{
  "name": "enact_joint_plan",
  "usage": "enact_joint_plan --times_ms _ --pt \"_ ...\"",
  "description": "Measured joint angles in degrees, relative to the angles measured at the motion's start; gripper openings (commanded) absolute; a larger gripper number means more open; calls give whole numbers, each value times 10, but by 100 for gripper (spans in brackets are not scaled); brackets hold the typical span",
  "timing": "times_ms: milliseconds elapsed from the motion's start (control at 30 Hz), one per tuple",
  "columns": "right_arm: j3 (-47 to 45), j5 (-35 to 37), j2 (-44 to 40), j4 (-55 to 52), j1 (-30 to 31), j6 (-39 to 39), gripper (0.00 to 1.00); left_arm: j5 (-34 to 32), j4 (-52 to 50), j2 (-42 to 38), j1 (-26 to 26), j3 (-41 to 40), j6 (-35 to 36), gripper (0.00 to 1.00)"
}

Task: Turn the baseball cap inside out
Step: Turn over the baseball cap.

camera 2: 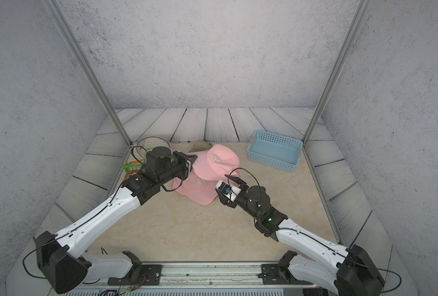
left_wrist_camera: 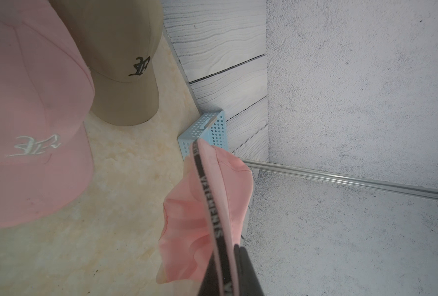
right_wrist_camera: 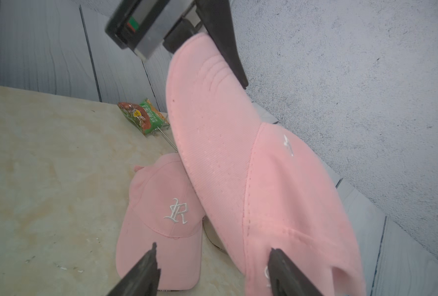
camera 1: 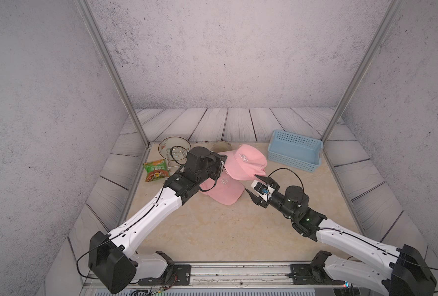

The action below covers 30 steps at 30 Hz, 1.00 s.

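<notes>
A pink baseball cap (camera 1: 248,161) hangs lifted off the table, right side out with its white logo facing up. My left gripper (camera 1: 222,164) is shut on its edge. The left wrist view shows the fingers (left_wrist_camera: 246,271) pinching pink fabric (left_wrist_camera: 187,217) and a black lettered inner tape. My right gripper (camera 1: 255,185) is open at the cap's near side. In the right wrist view (right_wrist_camera: 212,248) one finger overlaps the rear of the held cap's crown (right_wrist_camera: 238,153). The other finger is over a second pink cap (right_wrist_camera: 166,217) lying flat on the table.
A tan cap (left_wrist_camera: 125,64) sits behind the pink ones. A blue perforated basket (camera 1: 294,151) stands at the back right. A green snack packet (camera 1: 156,170) and a glass bowl on a wire stand (camera 1: 173,151) are at the back left, near the frame post.
</notes>
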Motion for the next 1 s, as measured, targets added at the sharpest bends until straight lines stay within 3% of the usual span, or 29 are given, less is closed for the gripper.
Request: enact_joint_plan --times_ms 133,300,367,433,467,533,600,700,800,900,1000 --pt "0 50 23 28 9 -21 69 0 0 0 -5 0 -16 0" --pt "1 121 40 68 12 -26 59 -1 1 0 -11 0 -29 0" --pt "7 138 46 73 13 -27 46 -1 5 0 -13 -2 -33 0" --pt "11 154 51 78 13 -26 26 -2 12 0 -13 -6 -33 0" --pt "12 163 53 80 13 -24 15 -3 19 0 -14 -9 -33 9" --pt "13 175 53 79 15 -21 0 0 37 2 -14 -14 -22 42" --pt "18 190 53 67 14 -16 0 3 55 5 -17 -18 3 59" --pt "37 205 53 10 9 3 0 5 74 18 -19 -17 64 71" --pt "65 194 52 -67 1 31 0 -7 79 29 -20 -17 158 75" --pt "98 161 45 -153 -17 69 0 -20 90 30 -20 -17 300 76" --pt "136 130 36 -234 -42 106 0 -21 113 12 -20 -27 462 86"
